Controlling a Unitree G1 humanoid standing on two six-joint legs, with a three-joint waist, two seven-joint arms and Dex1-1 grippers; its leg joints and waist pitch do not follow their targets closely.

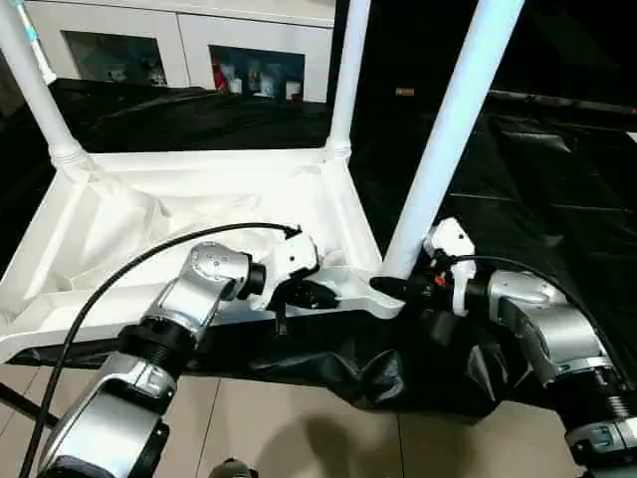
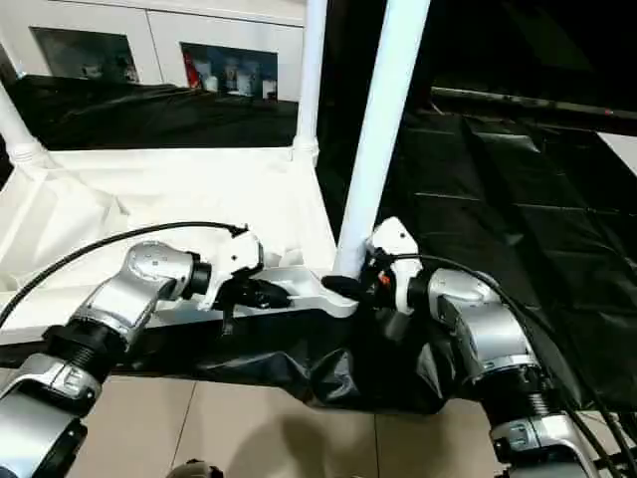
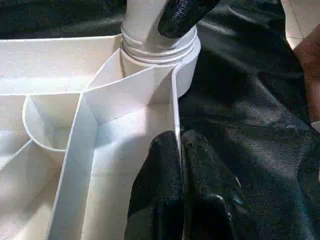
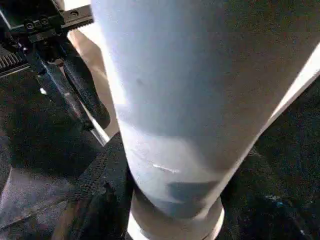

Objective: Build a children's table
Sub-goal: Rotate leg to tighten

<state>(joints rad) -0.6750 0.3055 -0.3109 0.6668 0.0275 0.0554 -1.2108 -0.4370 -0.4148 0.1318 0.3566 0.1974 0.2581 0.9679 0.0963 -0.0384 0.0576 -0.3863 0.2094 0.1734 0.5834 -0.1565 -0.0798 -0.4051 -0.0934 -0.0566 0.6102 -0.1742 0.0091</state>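
Black cloth covers the bench (image 1: 557,189), which runs wide and bare toward 2 and 3 o'clock, while its near edge drops to tiled floor (image 1: 299,428) at 6 o'clock. Lying upside down across the 9-to-12 o'clock part of the bench is the white table top (image 1: 199,199), ribs up, its near rim overhanging the bench edge slightly. Three legs rise from it: the far-left leg (image 1: 30,80) at 10 o'clock, the far-right leg (image 1: 346,70) at 12 o'clock, and the near-right leg (image 1: 448,129) leaning toward 1 o'clock from its corner socket (image 3: 160,50). At the near rim, the left pincer (image 3: 179,165) is pinched narrow on the thin wall of the table top, one finger on each side of it. Just beside the socket, the right pincer (image 1: 398,287) grips the base of the near-right leg, its black fingers (image 3: 182,15) pressed against the tube.
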